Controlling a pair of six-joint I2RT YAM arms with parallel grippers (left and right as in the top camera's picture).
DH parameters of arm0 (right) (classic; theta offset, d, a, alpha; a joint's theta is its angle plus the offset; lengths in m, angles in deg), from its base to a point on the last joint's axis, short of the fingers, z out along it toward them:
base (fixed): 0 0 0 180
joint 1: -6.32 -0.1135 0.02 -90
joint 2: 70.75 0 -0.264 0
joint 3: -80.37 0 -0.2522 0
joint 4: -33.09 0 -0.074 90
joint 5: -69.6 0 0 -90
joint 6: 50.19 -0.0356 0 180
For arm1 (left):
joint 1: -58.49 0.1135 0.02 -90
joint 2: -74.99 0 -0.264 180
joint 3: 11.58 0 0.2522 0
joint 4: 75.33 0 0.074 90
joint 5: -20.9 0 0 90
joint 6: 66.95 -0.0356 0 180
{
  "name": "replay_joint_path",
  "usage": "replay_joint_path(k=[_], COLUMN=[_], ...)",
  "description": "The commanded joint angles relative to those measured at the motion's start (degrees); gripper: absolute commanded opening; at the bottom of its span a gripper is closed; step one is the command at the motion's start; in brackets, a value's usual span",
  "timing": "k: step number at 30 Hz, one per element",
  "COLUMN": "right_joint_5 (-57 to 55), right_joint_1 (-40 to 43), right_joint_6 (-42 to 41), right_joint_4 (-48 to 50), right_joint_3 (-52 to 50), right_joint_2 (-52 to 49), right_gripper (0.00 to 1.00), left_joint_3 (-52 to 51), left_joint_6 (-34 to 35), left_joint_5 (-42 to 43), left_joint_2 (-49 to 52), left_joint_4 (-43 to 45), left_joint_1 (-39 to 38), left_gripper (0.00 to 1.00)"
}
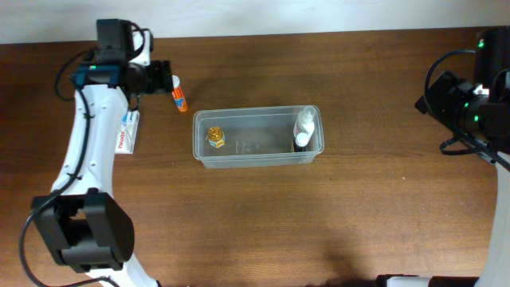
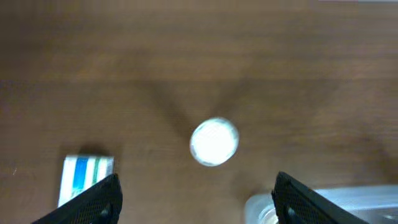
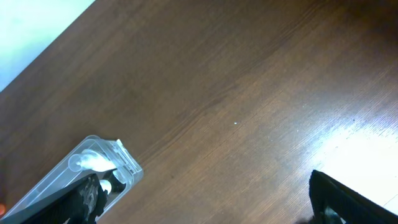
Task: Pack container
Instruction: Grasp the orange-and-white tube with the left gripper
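- Brown wood-grain table, with a pale strip of wall along its far edge.
- container: clear tub, lying lengthwise near the middle of the table, open top up, well apart from both arms.
- Inside it, at the left end, sits a small amber bottle. At the right end a white bottle sits tight against a dark bottle.
- The right wrist view catches only that right end of the container, with the white bottle showing through the wall.
- orange tube with a white cap: on the table off the container's far-left corner, near it but not touching.
- left gripper: just beside the tube, on its far-left side. From its own camera the jaws stand wide. The round white cap shows between the two fingers, with clear wood on either side of it and no contact.
- small white box with coloured print: flat on the table left of the container, beside the left arm. Its blue-green striped face shows in the left wrist view.
- right gripper: at the table's right edge, well apart from the container. Jaws spread wide, only bare wood between them.
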Motion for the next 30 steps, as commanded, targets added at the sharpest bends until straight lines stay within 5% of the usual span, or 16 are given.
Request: replay_joint_path(k=[1,22,30], right_joint_5=[-0.68,-0.7,-0.68], right_joint_1=[0.48,0.48,0.48], right_joint_6=[-0.2,-0.2,-0.2], right_joint_4=[-0.33,-0.33,-0.33], right_joint_3=[0.59,0.59,0.59], right_joint_2=[-0.2,-0.2,-0.2], right_gripper=[0.98,0.98,0.98], left_joint_3=[0.35,0.35,0.35], left_joint_6=[-1.36,-0.92,-0.92], left_joint_5=[-1.51,-7.32,-7.28], left_joint_2=[1.79,12.07,12.85], left_joint_4=[3.45,8.96,8.24], left_joint_1=[-2.69,-4.76,-4.76], left_gripper=[0.78,0.79,0.56])
